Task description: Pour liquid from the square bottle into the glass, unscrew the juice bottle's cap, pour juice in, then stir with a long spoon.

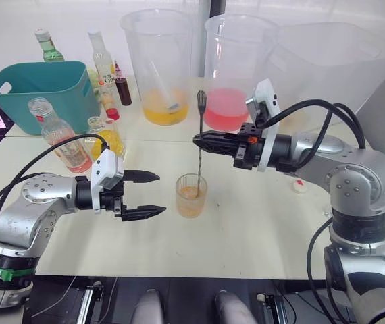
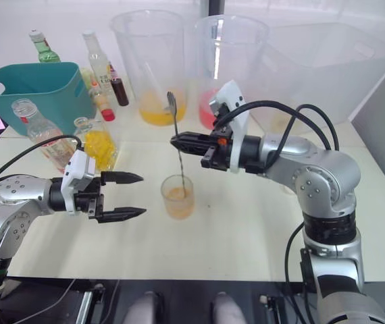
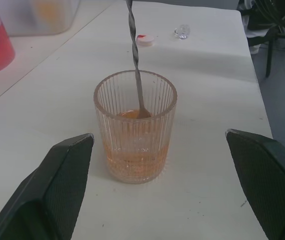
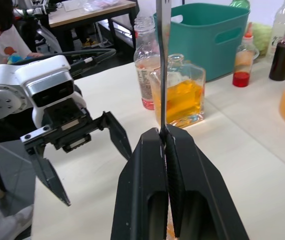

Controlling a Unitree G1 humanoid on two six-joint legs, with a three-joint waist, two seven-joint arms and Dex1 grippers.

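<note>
The ribbed glass [image 1: 191, 196] stands mid-table with a little orange liquid in it. My right gripper [image 1: 198, 140] is shut on the long spoon [image 1: 200, 145], which stands upright with its bowl in the glass [image 3: 135, 127]. My left gripper [image 1: 148, 195] is open just left of the glass, its fingers [image 3: 62, 180] spread to either side without touching. The square bottle [image 1: 109, 138] with yellow liquid and the uncapped juice bottle [image 1: 59, 135] stand at the back left. The white cap [image 1: 301, 186] lies on the table under my right arm.
A teal basket [image 1: 44, 91] stands at the back left with several bottles [image 1: 105, 67] beside it. Two big clear jugs [image 1: 159, 64] hold yellow and pink liquid behind the glass, and a clear tub [image 1: 327, 64] sits at the back right. A person [image 4: 0, 30] sits beyond the table.
</note>
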